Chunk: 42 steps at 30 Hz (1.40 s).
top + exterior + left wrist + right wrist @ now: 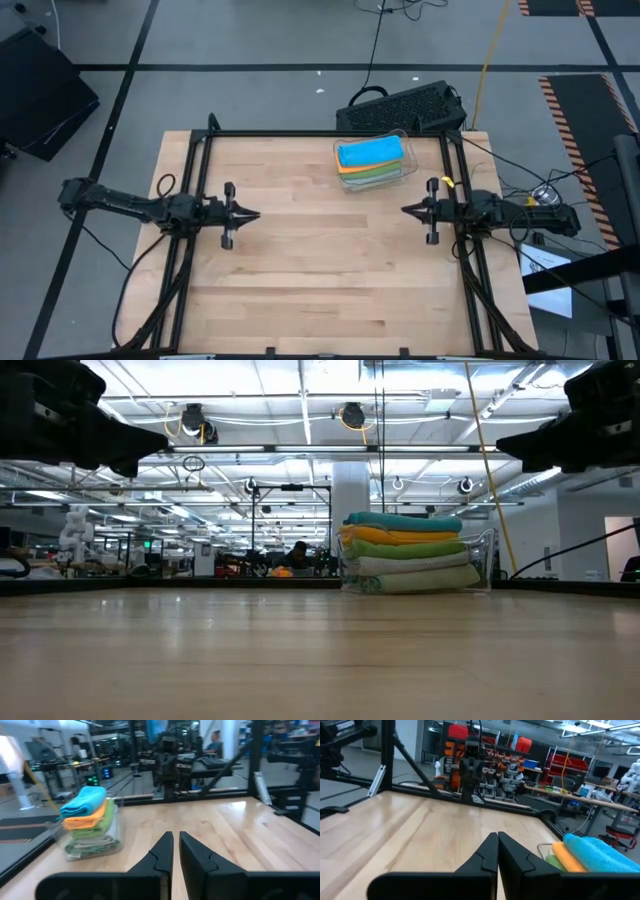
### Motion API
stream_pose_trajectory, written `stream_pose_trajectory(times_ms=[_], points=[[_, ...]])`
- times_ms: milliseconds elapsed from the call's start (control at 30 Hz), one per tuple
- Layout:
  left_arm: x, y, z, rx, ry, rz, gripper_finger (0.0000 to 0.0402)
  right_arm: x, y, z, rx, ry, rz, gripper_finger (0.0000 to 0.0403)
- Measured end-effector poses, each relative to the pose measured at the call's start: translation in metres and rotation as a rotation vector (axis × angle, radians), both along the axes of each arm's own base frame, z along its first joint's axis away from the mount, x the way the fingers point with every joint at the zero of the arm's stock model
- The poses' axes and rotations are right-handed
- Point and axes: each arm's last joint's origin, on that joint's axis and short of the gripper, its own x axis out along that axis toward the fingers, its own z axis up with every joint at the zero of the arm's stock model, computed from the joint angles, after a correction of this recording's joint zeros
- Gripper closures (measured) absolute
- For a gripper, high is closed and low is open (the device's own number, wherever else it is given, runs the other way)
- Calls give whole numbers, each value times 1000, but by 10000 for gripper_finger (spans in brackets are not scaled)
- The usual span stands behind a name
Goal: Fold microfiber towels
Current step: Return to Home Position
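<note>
Several folded microfiber towels [372, 158] lie stacked in a clear plastic bin [408, 170] at the table's far right, a blue one on top, then orange and green. The stack also shows in the low view [405, 550] and in both wrist views [90, 815] [592, 852]. My left gripper [255, 214] hovers level at the table's left side, pointing right, shut on nothing [176, 842]. My right gripper [405, 210] hovers level at the right side, pointing left, shut on nothing [497, 840]. Both are well clear of the towels and above the wood.
The wooden tabletop [320, 270] stretches between the two grippers. Black frame rails [200, 170] run along its left, right and far sides. A black case with a handle lies on the floor beyond the far edge, behind the bin.
</note>
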Motion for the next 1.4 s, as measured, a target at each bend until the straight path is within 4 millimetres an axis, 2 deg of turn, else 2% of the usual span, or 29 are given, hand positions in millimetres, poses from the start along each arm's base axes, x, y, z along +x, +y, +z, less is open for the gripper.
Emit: stream_pose_trajectory(times_ms=[167, 700, 1033, 1400], points=[[-4, -4, 2, 13, -20, -56, 371, 0, 1, -1, -16, 11, 25, 403], [-28, -2, 2, -4, -49, -75, 371, 0, 1, -1, -58, 7, 22, 403], [-28, -3, 1, -13, -32, -88, 371, 0, 1, -1, -58, 6, 22, 403], [-28, -6, -1, -9, -11, -186, 371, 0, 1, -1, -58, 6, 22, 403]])
